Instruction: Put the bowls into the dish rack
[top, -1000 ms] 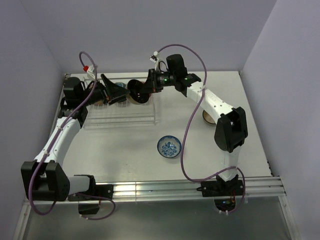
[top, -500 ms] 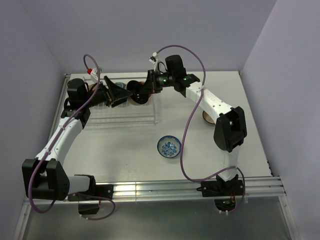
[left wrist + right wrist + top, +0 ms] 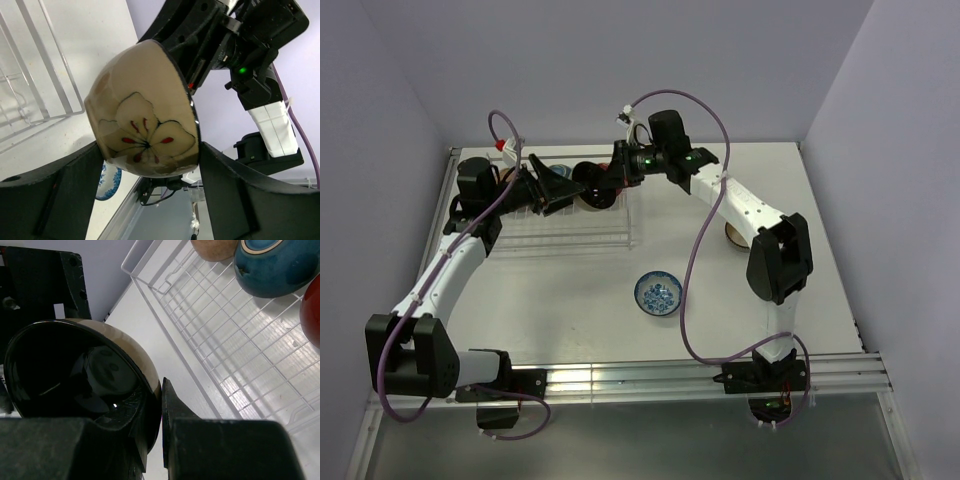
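My right gripper (image 3: 607, 178) (image 3: 161, 395) is shut on the rim of a bowl (image 3: 592, 186) (image 3: 75, 375) that is glossy black inside and tan with a flower drawing outside (image 3: 145, 110). It holds the bowl on its side above the right end of the dish rack (image 3: 560, 228). My left gripper (image 3: 556, 186) (image 3: 150, 155) is open, with one finger on each side of this bowl; I cannot tell if the fingers touch it. A blue-and-white patterned bowl (image 3: 658, 293) (image 3: 111, 181) sits on the table. A tan bowl (image 3: 733, 235) sits half hidden behind the right arm.
In the right wrist view the rack's wire grid (image 3: 235, 335) holds a tan bowl (image 3: 215, 247), a blue bowl (image 3: 277, 265) and a red bowl (image 3: 311, 310). The rack's wire end (image 3: 45, 95) shows in the left wrist view. The walls stand close behind the rack.
The right gripper has held the bowl nearly still. The left gripper has come down a little and closed in around the bowl.
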Controlling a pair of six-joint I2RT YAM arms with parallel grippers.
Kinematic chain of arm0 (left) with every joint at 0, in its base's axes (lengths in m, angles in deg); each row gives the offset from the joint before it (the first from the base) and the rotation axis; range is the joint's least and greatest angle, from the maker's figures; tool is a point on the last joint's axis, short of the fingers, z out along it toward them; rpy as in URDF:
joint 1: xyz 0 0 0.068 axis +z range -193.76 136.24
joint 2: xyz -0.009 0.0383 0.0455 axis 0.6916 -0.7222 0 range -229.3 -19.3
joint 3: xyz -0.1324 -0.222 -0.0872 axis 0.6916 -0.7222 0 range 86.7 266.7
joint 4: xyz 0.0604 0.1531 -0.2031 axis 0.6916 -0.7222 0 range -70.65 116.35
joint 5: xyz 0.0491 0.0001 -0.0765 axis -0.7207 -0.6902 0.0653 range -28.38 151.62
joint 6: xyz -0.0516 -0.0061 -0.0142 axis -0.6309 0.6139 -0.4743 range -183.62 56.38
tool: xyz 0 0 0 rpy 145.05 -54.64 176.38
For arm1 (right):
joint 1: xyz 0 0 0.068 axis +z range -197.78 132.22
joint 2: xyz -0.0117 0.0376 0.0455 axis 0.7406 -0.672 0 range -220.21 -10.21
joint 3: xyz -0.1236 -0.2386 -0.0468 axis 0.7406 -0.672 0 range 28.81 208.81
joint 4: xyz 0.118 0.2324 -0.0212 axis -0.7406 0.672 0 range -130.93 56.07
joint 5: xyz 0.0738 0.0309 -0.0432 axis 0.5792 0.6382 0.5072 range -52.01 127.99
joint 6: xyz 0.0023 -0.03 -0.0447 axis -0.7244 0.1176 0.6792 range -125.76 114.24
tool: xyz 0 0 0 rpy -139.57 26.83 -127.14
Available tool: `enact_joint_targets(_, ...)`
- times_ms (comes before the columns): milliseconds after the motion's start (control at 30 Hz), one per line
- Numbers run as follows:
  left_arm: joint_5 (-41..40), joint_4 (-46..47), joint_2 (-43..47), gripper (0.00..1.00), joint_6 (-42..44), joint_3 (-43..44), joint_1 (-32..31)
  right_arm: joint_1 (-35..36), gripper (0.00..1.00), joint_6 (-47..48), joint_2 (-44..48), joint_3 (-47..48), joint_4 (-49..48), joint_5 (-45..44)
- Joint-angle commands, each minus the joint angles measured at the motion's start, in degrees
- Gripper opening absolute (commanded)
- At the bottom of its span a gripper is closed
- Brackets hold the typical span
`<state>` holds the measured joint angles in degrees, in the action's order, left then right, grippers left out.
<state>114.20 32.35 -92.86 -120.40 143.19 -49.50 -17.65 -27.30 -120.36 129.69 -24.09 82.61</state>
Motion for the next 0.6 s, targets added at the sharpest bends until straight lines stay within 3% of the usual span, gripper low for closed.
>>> enact_joint_targets(0,0.07,2.96,0.0,0.75,-0.62,1.61,-0.68,1.33,0.0,0.01,-0.77,4.15,-1.99,1.08)
enact_joint_targets(33,-0.1,2.97,-0.09,0.71,-0.62,1.61,-0.68,1.42,0.0,0.01,-0.86,4.24,-1.73,1.17)
enact_joint_targets(133,-1.33,2.09,0.08,0.43,0.08,1.61,-0.59,1.86,0.0,0.09,-1.65,5.02,-1.11,1.52)
enact_joint_targets(167,-2.03,1.65,0.08,0.21,0.78,1.69,-0.59,1.95,0.0,0.09,-2.08,5.38,-0.41,1.7)
enact_joint_targets(200,-2.47,1.21,0.0,0.12,1.22,1.87,-0.5,1.86,0.03,0.09,-2.96,5.99,0.03,1.78)
enact_joint_targets(233,-2.83,0.08,0.08,0.02,1.57,2.04,-0.5,1.95,0.12,0.09,-3.49,6.78,0.47,1.79)
enact_joint_targets(300,-3.71,-1.16,0.17,0.0,2.37,2.31,-0.07,1.95,0.21,0.01,-4.37,7.4,1.18,1.43)
enact_joint_targets(433,-5.29,-3.71,0.26,0.0,3.86,2.31,1.08,1.95,0.51,-0.69,-5.43,8.19,1.09,1.08)
enact_joint_targets(567,-5.91,-5.38,0.0,0.0,4.83,1.87,3.88,1.86,0.62,-1.05,-6.3,8.98,1.09,0.82)
